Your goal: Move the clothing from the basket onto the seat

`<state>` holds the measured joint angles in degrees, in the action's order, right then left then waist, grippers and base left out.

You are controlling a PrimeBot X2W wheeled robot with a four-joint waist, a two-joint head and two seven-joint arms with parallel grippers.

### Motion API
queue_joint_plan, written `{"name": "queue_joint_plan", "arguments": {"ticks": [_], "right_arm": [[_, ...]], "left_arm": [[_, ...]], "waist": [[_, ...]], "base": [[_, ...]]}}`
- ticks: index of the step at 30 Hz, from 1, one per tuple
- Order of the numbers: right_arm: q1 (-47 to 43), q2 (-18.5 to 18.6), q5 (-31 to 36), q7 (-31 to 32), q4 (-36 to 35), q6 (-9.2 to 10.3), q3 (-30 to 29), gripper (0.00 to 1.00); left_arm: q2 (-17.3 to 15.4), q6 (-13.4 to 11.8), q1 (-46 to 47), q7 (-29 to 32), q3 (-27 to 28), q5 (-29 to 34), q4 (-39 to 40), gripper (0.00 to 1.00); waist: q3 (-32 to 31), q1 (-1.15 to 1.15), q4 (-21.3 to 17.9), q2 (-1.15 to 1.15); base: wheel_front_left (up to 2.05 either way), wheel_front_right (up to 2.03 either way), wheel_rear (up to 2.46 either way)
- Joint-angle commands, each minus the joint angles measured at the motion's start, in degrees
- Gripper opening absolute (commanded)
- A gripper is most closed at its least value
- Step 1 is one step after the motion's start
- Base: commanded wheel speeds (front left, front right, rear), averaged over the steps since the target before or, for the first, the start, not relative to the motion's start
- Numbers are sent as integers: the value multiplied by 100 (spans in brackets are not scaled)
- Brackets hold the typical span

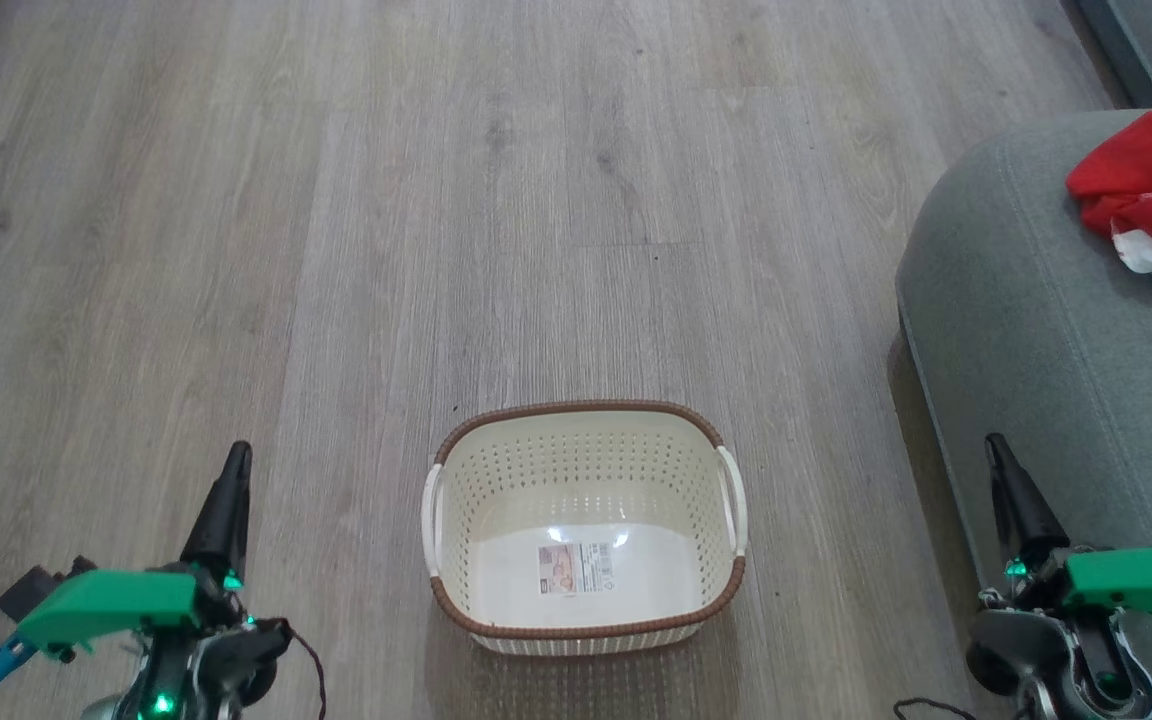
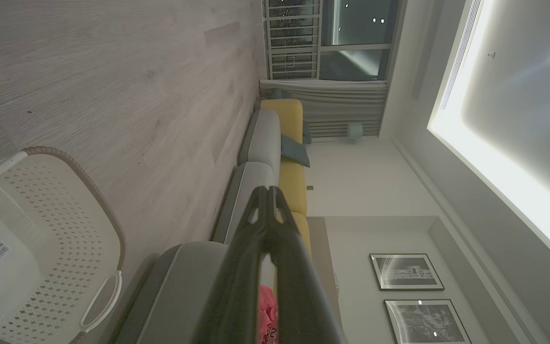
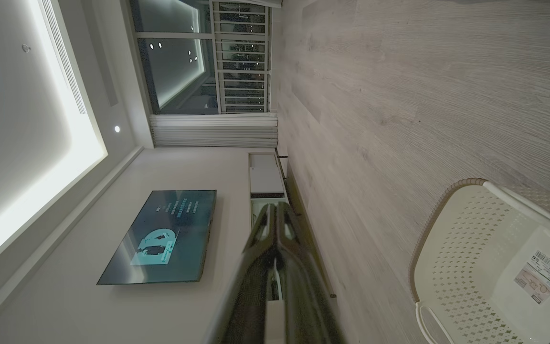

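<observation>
Mouth-up basket [image 1: 586, 408], long axis left-right; clothing [image 1: 1151, 190] on seat [image 1: 1026, 300]; left gripper [image 1: 236, 455] and right gripper [image 1: 994, 445] both fingers-together.

We log both arms low, one at each bottom corner of the head view. Our left gripper [image 1: 235, 458] points up, its two dark fingers [image 1: 221, 520] pressed together to one tip. Our right gripper [image 1: 996, 448] stands likewise, tips meeting. Green housings [image 1: 106, 600] sit at both wrists.
</observation>
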<state>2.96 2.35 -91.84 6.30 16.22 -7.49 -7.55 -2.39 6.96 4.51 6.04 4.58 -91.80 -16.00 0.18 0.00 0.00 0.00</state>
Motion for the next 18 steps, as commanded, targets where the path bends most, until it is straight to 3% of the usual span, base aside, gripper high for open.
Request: {"name": "queue_joint_plan", "arguments": {"ticks": [1, 18], "right_arm": [[322, 53, -34, 17, -220, 0, 105, 0], [322, 53, -34, 17, -220, 0, 105, 0]], "left_arm": [[-49, 53, 168, 44, 193, -38, 197, 0], [-49, 53, 168, 44, 193, -38, 197, 0]], "waist": [[0, 0, 0, 0], [0, 0, 0, 0]], "base": [[0, 0, 0], [0, 0, 0]]}}
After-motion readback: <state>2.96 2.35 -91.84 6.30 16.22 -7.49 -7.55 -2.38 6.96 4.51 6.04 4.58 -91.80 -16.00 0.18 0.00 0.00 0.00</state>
